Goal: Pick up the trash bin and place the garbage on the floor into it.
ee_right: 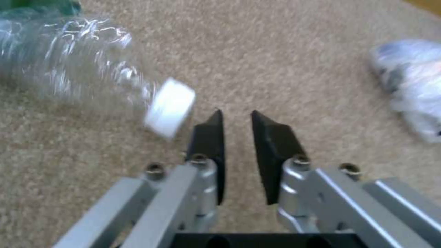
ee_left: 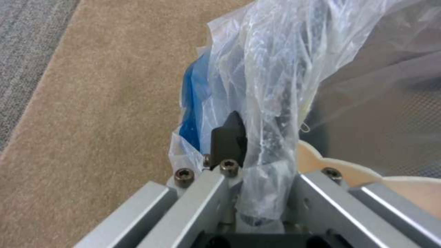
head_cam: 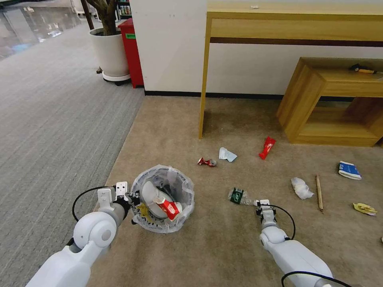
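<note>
The left claw (ee_left: 257, 162) is clamped on the bagged rim of the trash bin (head_cam: 162, 198) (slipper and red-white cup inside). The right claw (ee_right: 236, 137), pads slightly apart and empty, hovers beside the green-label bottle (ee_right: 87, 72) on the floor (head_cam: 223, 247).

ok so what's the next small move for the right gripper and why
Probably open the right gripper and shift it toward the bottle: its narrow gap holds nothing and the bottle's white cap lies beside its tips. The left gripper already clamps the trash bin rim.
</note>
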### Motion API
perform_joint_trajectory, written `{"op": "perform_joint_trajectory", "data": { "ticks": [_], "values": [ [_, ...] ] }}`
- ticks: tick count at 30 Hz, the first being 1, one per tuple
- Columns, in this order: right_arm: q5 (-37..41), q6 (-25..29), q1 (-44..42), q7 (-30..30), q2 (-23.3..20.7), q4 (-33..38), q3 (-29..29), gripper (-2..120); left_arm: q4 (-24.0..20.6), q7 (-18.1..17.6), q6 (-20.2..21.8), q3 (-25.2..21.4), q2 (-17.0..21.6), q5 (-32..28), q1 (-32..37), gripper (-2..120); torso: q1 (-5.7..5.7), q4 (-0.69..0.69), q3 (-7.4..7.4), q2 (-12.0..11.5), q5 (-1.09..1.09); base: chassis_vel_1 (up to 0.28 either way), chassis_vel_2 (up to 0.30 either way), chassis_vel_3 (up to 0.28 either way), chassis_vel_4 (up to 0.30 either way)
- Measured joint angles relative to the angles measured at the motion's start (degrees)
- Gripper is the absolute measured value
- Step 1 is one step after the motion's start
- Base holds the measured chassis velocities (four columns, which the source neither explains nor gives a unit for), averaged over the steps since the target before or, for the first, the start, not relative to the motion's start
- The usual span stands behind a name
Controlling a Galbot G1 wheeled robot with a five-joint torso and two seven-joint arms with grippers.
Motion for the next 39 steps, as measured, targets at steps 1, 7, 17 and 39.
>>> {"op": "perform_joint_trajectory", "data": {
  "ticks": [1, 7, 17, 39],
  "values": [
    [0.1, -0.4, -0.5, 0.3, -1.1, 1.5, -0.4, 26, 0.1, -0.1, 0.0, 0.1, -0.2, 0.0, -0.2, 0, 0.0, 0.0, 0.0, 0.0, 0.0, 0.0, 0.0, 0.0, 0.0],
    [0.2, -1.0, -0.9, 0.9, -4.8, 5.3, -3.6, 46, 0.2, -0.2, 0.2, 0.5, -1.2, 0.0, -0.5, 0, 0.0, -0.02, 0.0, 0.0, -0.01, 0.0, 0.0, 0.0, 0.0],
    [-1.2, -0.4, 2.5, -0.9, -6.3, 3.5, -10.6, 85, -0.2, -0.1, 0.3, 0.5, -2.3, 0.6, -0.2, 0, 0.0, -0.01, 0.0, 0.0, -0.02, 0.0, 0.0, 0.0, 0.0],
    [-1.0, 1.9, 11.3, -7.0, -0.8, -8.7, -21.8, 100, -3.4, 0.5, 0.0, -0.7, -3.2, 1.5, 2.5, 0, 0.0, 0.0, 0.0, 0.0, -0.01, 0.0, 0.0, 0.0, 0.0]
  ]
}}
